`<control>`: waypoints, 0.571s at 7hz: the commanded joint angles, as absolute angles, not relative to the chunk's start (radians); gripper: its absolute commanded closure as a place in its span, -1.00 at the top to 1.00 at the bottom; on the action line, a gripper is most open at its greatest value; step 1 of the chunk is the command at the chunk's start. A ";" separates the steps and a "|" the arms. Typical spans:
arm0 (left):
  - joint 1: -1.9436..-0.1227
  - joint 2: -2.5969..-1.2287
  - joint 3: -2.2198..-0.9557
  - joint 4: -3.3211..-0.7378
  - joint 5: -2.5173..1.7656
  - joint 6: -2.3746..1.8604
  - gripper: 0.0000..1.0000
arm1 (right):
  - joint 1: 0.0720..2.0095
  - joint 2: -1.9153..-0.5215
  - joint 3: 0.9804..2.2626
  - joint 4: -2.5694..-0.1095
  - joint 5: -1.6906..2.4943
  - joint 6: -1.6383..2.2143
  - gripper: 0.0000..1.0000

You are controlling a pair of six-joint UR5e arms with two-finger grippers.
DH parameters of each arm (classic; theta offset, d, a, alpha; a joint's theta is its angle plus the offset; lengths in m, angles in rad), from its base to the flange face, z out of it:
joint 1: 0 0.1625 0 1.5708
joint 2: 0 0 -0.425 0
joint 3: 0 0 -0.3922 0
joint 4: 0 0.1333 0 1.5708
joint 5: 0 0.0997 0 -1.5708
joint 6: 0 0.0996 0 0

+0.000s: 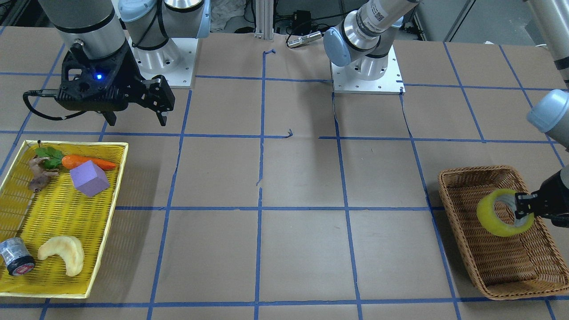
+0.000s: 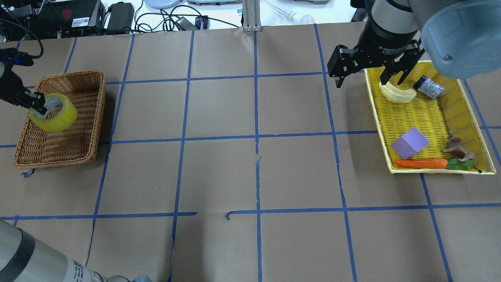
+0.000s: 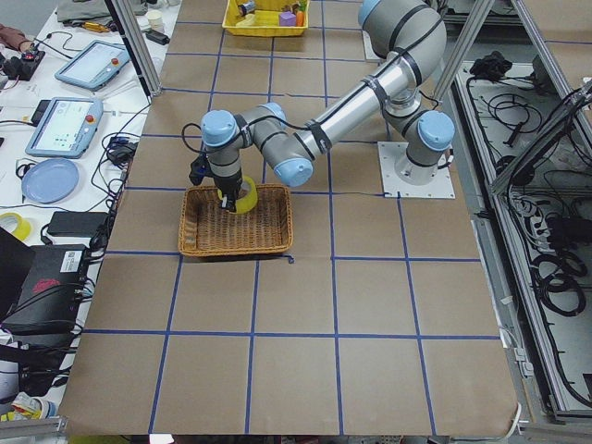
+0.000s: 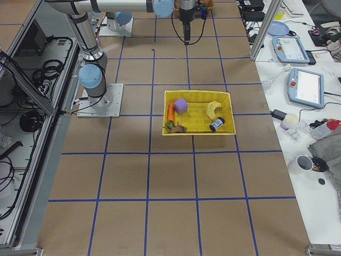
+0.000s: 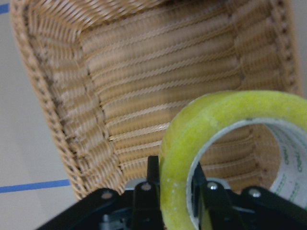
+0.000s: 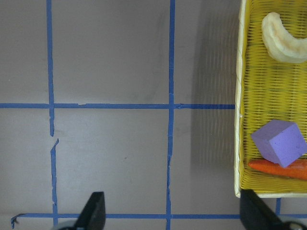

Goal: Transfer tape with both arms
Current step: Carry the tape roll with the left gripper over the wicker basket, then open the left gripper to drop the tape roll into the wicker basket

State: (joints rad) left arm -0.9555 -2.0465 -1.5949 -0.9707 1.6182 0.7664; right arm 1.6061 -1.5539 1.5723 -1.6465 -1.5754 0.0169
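Note:
The yellow-green tape roll hangs tilted over the brown wicker basket, held off its floor. My left gripper is shut on the roll's wall, one finger inside the pale core and one outside, as the left wrist view shows with the tape between the fingers of the gripper. In the overhead view the tape and left gripper sit at the far left. My right gripper is open and empty, hovering beside the yellow tray's inner edge.
The yellow tray holds a purple cube, a carrot, a pale curved piece, a brown root and a small grey can. Brown paper with a blue tape grid covers the table between tray and basket.

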 commanded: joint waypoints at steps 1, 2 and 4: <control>-0.951 -2.066 -1.667 -0.791 1.614 0.747 0.39 | 1.606 -1.554 1.572 -1.646 -1.575 0.017 1.00; -0.951 -2.065 -1.663 -0.788 1.612 0.723 0.71 | 1.606 -1.554 1.572 -1.646 -1.575 0.017 1.00; -0.968 -2.036 -1.663 -0.793 1.586 0.712 0.85 | 1.606 -1.554 1.572 -1.646 -1.575 0.017 1.00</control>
